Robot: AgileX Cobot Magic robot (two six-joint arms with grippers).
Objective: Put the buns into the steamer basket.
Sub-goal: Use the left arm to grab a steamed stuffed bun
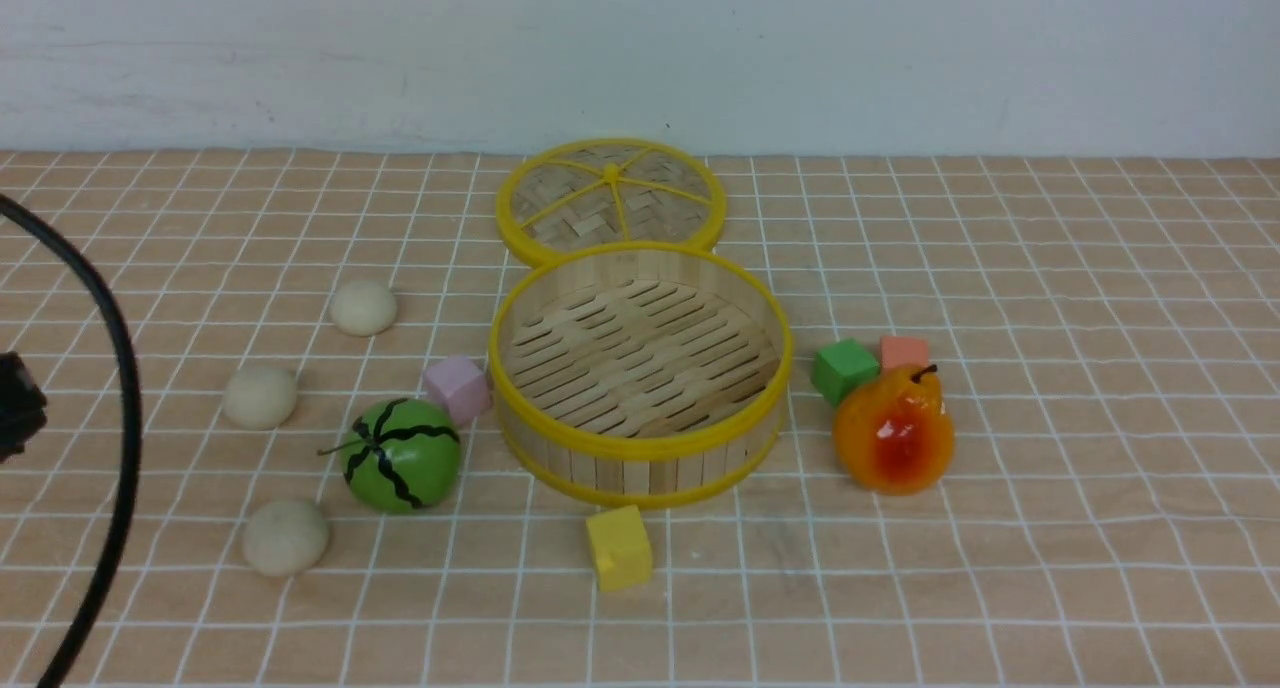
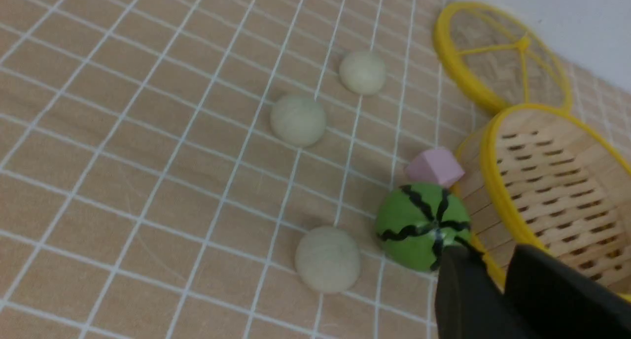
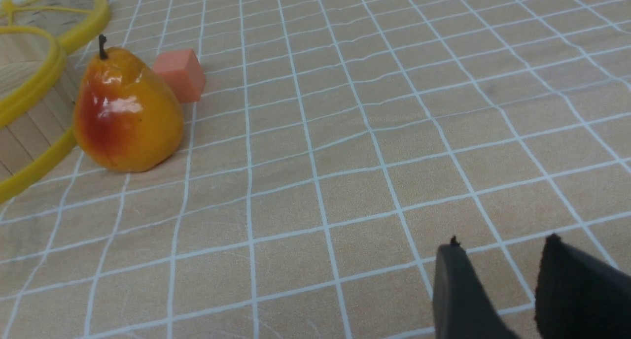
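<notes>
Three off-white buns lie on the checked cloth left of the steamer basket: a far one, a middle one and a near one. The basket is empty, its slatted floor bare. In the left wrist view the same buns show, with my left gripper hovering high up, well to the left of the basket and the green watermelon toy, slightly open and empty. My right gripper is open over bare cloth, well clear of the basket's wall.
The woven lid lies flat behind the basket. A pink cube touches the basket's left side, a yellow cube lies in front. Green cube, orange cube and pear stand on the right. A black cable hangs at the left edge.
</notes>
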